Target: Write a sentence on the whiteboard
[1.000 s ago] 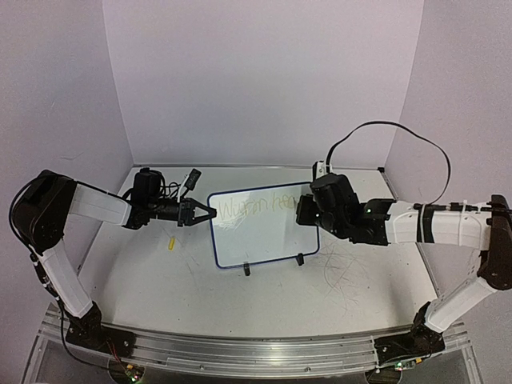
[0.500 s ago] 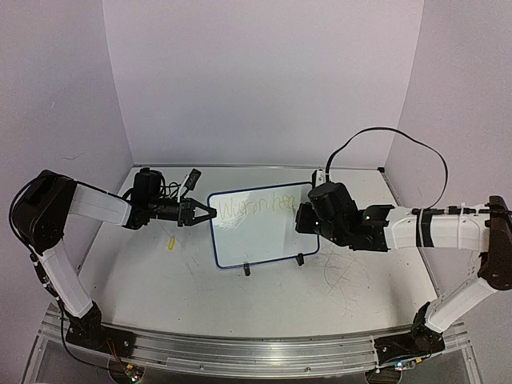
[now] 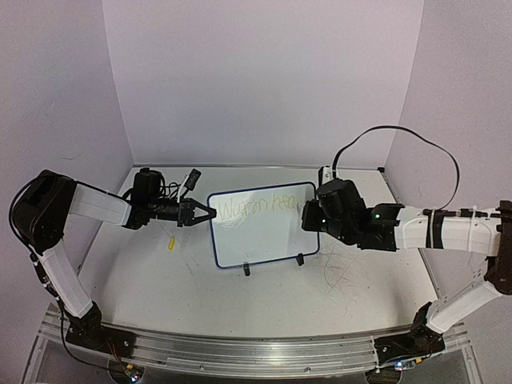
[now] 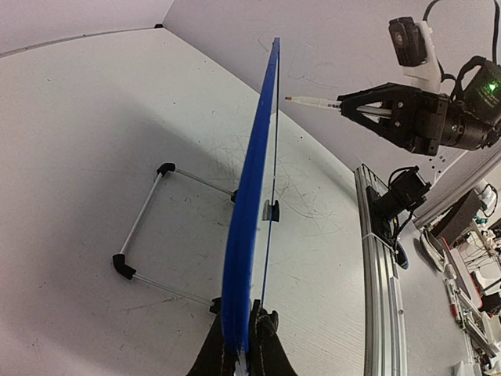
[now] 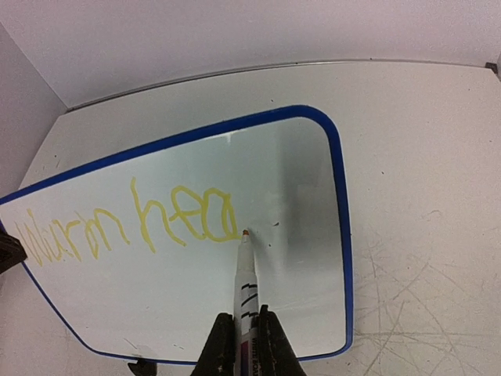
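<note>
The whiteboard [image 3: 264, 236] stands tilted on two black feet, blue-framed. Yellow writing [image 5: 133, 223] on one line reads roughly "warm hea"; it is faint in the top view [image 3: 256, 206]. My right gripper [image 5: 243, 333] is shut on a white marker [image 5: 244, 282], whose tip is at the board right after the last letter. In the top view that gripper [image 3: 308, 214] is at the board's right edge. My left gripper [image 3: 206, 213] is shut on the board's left frame edge, which shows edge-on in the left wrist view [image 4: 250, 180] between the fingers [image 4: 266, 352].
A small yellow cap [image 3: 170, 242] lies on the table left of the board. Grey scribbles [image 3: 340, 276] mark the tabletop near the right arm. The board's wire stand [image 4: 145, 227] reaches out behind it. Walls close the back and sides; a metal rail [image 3: 240, 352] runs along the near edge.
My right arm has shifted a little right and down, carrying the marker along the line of writing. The left gripper and the board have not moved.
</note>
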